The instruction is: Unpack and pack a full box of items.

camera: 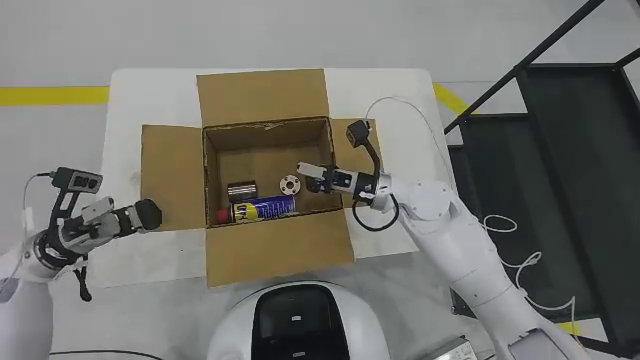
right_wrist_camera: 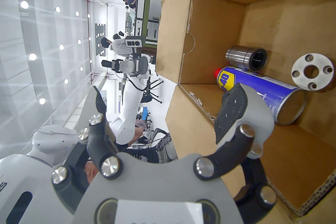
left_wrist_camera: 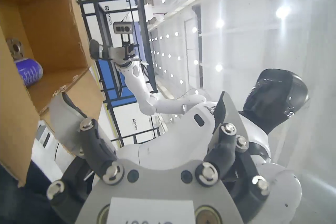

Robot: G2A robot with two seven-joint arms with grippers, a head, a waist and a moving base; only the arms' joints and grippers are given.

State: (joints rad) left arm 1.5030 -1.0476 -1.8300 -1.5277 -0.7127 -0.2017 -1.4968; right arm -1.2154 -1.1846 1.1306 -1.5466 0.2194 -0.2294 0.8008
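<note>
Three items lie on the floor of the open cardboard box [camera: 265, 95], which sits on the white counter [camera: 150, 100] with all four flaps folded outward. A blue spray can [camera: 262, 207] lies on its side along the near wall, red cap toward the robot's left. A steel cylindrical bushing [camera: 240, 191], also on its side, is just beside the can on its far side. A pale round flange [camera: 288, 182] with a centre bore and four small holes is near the can's base end; whether it lies flat or leans cannot be told. The right gripper [camera: 310, 176] hangs over the right-hand part of the box opening, above the flange end of the can. Its jaws are wide apart and hold nothing. In the right wrist view one ribbed finger pad [right_wrist_camera: 232, 109] overlaps the can [right_wrist_camera: 262, 89], with the bushing [right_wrist_camera: 245, 57] and flange [right_wrist_camera: 311, 71] beyond. The left gripper [camera: 148, 215] is outside the box, at the outer edge of the left flap. Its jaws are likewise apart and empty [left_wrist_camera: 144, 114].
</note>
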